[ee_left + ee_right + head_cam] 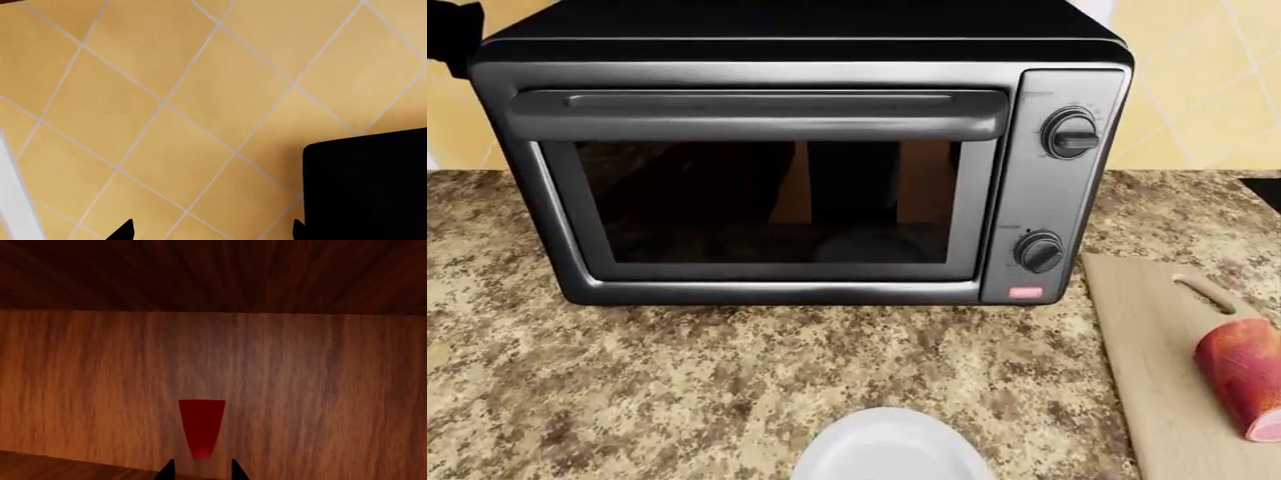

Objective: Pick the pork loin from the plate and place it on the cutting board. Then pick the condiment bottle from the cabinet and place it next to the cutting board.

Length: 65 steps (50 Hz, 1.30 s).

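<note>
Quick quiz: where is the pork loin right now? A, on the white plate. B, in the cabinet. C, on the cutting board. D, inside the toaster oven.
C: in the head view the pork loin lies on the cutting board, and the plate is bare.

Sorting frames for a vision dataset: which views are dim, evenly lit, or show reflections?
Right wrist view: dim, warm wood interior, only the condiment bottle red top stands out. Left wrist view: bright, flat light on yellow tiles. Head view: even light; the toaster oven glass door shows dark reflections.
</note>
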### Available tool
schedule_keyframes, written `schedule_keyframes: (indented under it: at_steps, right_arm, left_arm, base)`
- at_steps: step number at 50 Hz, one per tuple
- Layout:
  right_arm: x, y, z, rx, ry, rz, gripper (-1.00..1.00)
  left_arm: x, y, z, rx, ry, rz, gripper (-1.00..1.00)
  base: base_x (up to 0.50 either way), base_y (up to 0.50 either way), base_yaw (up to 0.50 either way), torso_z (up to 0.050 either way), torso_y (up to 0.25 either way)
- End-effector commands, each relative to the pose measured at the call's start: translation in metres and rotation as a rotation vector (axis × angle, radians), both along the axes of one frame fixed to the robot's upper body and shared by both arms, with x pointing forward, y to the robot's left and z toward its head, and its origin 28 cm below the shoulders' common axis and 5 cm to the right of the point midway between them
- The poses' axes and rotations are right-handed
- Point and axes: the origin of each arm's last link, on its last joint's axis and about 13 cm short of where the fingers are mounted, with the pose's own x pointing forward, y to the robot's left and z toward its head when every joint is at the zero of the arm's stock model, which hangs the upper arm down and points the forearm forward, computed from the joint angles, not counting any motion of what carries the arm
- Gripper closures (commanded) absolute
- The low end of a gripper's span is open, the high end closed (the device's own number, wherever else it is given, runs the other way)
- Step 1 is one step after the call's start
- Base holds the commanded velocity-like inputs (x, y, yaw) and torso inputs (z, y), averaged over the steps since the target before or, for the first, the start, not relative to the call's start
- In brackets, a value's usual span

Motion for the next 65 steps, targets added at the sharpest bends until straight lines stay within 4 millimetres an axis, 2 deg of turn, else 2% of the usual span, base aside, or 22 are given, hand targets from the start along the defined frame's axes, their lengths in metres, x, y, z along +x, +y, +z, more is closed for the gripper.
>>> schedule_keyframes:
  at_steps: [1,30,50,59,65]
  right_arm:
    - [-0.007,0.000,0.008,-0.021,-0.068,-0.001,1.00]
    - [-0.011,0.002,0.014,-0.049,-0.119,-0.023,1.00]
    - [-0.003,-0.008,0.007,-0.101,-0.076,0.025,1.00]
    - [-0.004,-0.015,0.006,-0.095,-0.063,0.047,1.00]
    - [0.003,-0.023,0.001,-0.073,-0.059,0.046,1.00]
  left_arm:
    - [-0.003,0.000,0.003,-0.006,-0.012,-0.006,-1.00]
    - [-0.004,0.000,-0.001,-0.025,-0.013,-0.002,-1.00]
    - [-0.005,-0.003,0.000,-0.040,-0.020,-0.011,-1.00]
    - [-0.008,-0.004,0.000,-0.049,-0.027,-0.010,-1.00]
    - [-0.012,-0.007,0.001,-0.056,-0.049,-0.023,-1.00]
  base:
    - [0.00,0.00,0.00,0.000,0.000]
    - [-0.47,0.00,0.00,0.000,0.000]
    - [0.00,0.00,0.00,0.000,0.000]
    - [0.00,0.00,0.00,0.000,0.000]
    - [0.00,0.00,0.00,0.000,0.000]
